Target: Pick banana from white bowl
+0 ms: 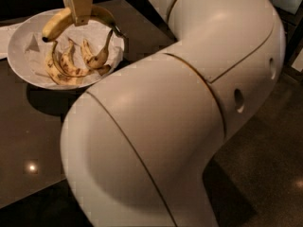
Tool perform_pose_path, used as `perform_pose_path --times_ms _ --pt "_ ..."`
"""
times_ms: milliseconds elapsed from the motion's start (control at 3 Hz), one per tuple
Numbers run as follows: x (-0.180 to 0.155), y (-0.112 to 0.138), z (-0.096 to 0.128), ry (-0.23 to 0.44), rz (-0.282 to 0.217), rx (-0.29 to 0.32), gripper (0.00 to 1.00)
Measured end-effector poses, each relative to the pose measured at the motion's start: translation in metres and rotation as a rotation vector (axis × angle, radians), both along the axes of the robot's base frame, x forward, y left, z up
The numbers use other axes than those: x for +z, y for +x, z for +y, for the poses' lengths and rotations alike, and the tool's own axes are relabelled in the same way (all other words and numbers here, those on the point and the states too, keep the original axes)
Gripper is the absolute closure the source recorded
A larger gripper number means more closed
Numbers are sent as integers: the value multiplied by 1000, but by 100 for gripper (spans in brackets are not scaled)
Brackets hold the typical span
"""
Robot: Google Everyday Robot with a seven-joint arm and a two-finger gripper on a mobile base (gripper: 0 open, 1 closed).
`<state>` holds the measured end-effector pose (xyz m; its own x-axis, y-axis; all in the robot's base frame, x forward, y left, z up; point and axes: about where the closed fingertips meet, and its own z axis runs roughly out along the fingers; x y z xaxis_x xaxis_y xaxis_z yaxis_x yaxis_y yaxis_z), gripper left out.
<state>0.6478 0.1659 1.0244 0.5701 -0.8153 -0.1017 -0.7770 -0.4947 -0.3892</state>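
One smooth, strongly curved yellow banana (pixel 56 25) sits clamped in the gripper (pixel 80 16) over the round, paper-lined white bowl (pixel 16 63).

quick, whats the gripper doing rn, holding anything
gripper: closed around the middle of the banana, over the white bowl

We see a yellow, dark-tipped banana (pixel 54 25) held in the beige gripper (pixel 80 19) above the white bowl (pixel 16 60). Smaller bananas (pixel 71 64) are brown-spotted
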Motion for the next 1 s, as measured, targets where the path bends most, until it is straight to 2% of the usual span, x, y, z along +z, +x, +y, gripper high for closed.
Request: perform_pose_path --times_ms 333,667,1000 --pt "-1 -10 -12 17 24 -38 100" --pt "-6 -25 -37 45 33 -112 100" --pt "-21 -31 -43 29 58 -118 100"
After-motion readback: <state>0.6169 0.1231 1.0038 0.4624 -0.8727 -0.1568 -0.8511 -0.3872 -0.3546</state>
